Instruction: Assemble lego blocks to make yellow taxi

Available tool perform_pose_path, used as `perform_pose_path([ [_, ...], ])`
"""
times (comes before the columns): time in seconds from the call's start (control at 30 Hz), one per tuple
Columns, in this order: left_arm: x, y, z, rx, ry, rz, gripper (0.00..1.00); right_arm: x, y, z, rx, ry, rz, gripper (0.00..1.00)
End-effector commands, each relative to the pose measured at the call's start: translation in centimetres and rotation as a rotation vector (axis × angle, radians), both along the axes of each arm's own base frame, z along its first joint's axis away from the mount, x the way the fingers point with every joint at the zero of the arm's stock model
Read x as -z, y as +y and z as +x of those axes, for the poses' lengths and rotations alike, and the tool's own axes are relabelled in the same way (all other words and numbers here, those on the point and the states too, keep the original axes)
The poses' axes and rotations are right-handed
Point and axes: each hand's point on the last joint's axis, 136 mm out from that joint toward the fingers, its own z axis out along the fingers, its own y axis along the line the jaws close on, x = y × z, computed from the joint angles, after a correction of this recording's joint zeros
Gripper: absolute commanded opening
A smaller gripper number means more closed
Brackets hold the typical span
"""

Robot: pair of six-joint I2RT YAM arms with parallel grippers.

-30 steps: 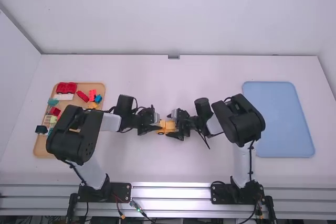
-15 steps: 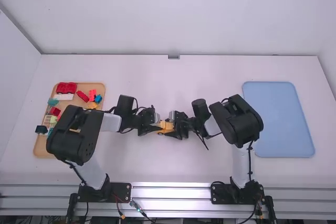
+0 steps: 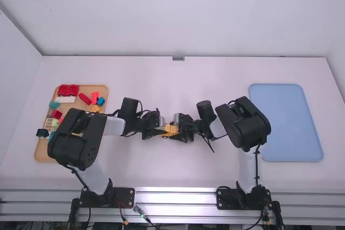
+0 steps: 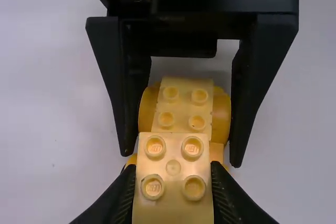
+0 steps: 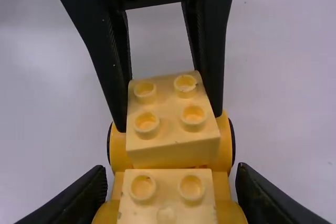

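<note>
Near the table's middle, my left gripper [image 3: 159, 127] and right gripper [image 3: 180, 128] face each other across the yellow car base [image 3: 171, 134]. In the left wrist view, my left gripper [image 4: 173, 187] is shut on a yellow two-by-two block [image 4: 173, 169], above one end of the base. A second yellow studded block [image 4: 184, 108] sits on the base's other end. My right gripper [image 5: 170, 182] has its fingers against both rounded sides of the car base [image 5: 170, 156]. The held block [image 5: 170, 124] looks slightly tilted; whether it touches the base is unclear.
At the left, a wooden tray [image 3: 44, 152] holds several red, white, teal, blue and yellow pieces, partly covered by the left arm. A blue tray [image 3: 288, 122] lies at the right, beyond the right arm's elbow.
The right arm has shifted slightly toward the left since a second ago, its gripper staying at the car base. My left gripper keeps its place with the block.
</note>
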Motion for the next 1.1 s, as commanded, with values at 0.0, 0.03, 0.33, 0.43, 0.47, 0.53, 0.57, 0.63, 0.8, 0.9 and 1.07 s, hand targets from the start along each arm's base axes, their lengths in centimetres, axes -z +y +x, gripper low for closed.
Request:
perform_pose_path([
  [0.0,0.3,-0.5,-0.9,0.036,-0.013,0.025,0.19,1.0,-0.1,-0.5,-0.018,0.017,-0.034,0.59],
  [0.03,0.4,-0.4,-1.1,0.049,-0.021,0.031,0.19,1.0,-0.1,-0.7,-0.033,0.02,-0.031,0.59],
  [0.33,0.2,-0.2,-0.8,0.044,-0.005,0.044,0.17,0.8,0.2,-1.2,-0.074,0.021,-0.021,0.6],
  [0.43,0.5,-0.2,-0.7,0.042,-0.01,0.068,0.19,0.8,0.2,-1.3,-0.079,0.013,-0.021,0.6],
  [0.47,0.6,-0.2,-0.7,0.039,-0.01,0.075,0.21,0.7,0.2,-1.3,-0.081,0.012,-0.018,0.6],
  [0.53,0.7,-0.1,-0.8,0.039,-0.007,0.08,0.25,0.7,0.2,-1.2,-0.079,0.013,-0.019,0.6],
  [0.57,0.7,-0.1,-0.8,0.039,-0.005,0.08,0.29,0.7,0.2,-1.2,-0.078,0.015,-0.019,0.6],
  [0.63,0.7,-0.2,-0.9,0.043,-0.004,0.073,0.51,0.7,0.2,-1.2,-0.077,0.015,-0.019,0.62],
  [0.8,-0.5,-0.5,-0.7,0.057,-0.021,0.016,0.99,0.7,0.2,-1.2,-0.077,0.014,-0.02,0.63],
  [0.9,-2.5,-0.4,-0.1,0.028,-0.013,-0.031,0.99,0.7,0.2,-1.1,-0.075,0.013,-0.021,0.63],
  [1.07,-5.8,0.2,0.7,-0.039,-0.023,-0.055,0.86,0.7,0.2,-1.1,-0.076,0.012,-0.02,0.63],
])
